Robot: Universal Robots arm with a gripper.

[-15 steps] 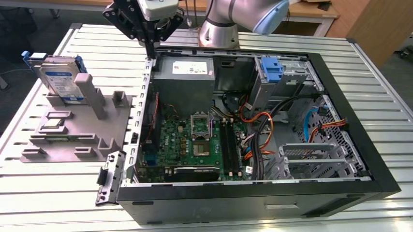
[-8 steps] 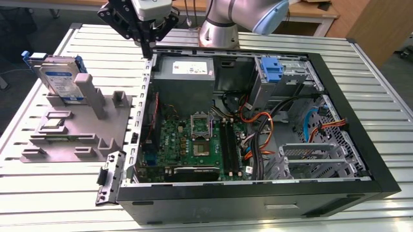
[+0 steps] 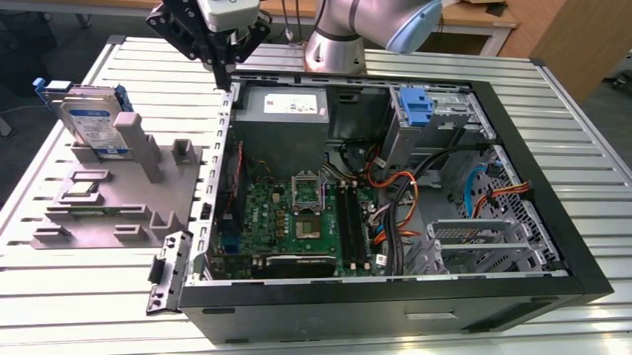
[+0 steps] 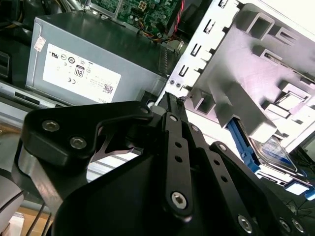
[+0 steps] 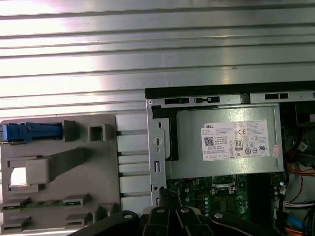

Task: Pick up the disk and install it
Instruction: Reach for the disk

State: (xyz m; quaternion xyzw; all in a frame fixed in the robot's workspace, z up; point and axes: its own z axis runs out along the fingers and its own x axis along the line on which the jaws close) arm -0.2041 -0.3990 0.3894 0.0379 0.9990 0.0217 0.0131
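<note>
Disk (image 3: 87, 118): far on the exterior view's left, propped on edge and tilted in the grey holder (image 3: 118, 200), blue rails showing
Gripper (image 3: 223, 78): hovering over the case (image 3: 395, 296) wall nearest the holder, apart from the disk, fingers pinched together, nothing between them
Case: open on the slatted table (image 3: 573, 133), grey box (image 3: 281, 111) just beside the gripper

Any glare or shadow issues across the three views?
First wrist view: heavy glare bands on the ribbed table. Second wrist view: table blown out white around the grey fixture; gripper a dark mass up front. Exterior view: even light, computer case interior shaded, disk free of glare.
</note>
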